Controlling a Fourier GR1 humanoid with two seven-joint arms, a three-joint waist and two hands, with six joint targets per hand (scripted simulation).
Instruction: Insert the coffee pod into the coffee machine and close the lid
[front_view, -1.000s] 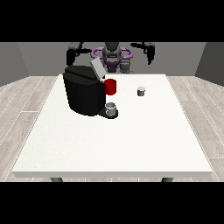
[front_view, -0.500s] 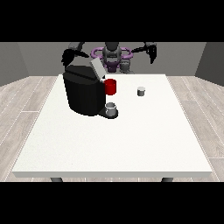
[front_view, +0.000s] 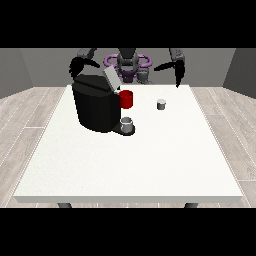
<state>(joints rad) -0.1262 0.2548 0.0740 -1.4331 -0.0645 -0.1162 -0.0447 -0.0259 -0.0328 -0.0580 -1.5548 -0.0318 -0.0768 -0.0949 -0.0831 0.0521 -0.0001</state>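
Lowered now toward the bench (front_view: 125, 165) — hand at the view's right (front_view: 178, 75), fingers straight and pointing down, holding nothing. Coffee pod (front_view: 161, 104) unmoved, upright on the bench, well apart from that hand, right of the coffee machine (front_view: 97, 106). Lid (front_view: 110, 78) tilted up — open. Hand at the view's left (front_view: 76, 66) behind the machine; fingers impossible to tell.

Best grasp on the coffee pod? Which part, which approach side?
Judging by its pose: the coffee pod stands upright and alone on the white table, apart from the coffee machine. Pinch its round side wall, thumb opposite fingers, coming from above on the robot's side. The hand at the view's right hangs nearest, above the far edge.
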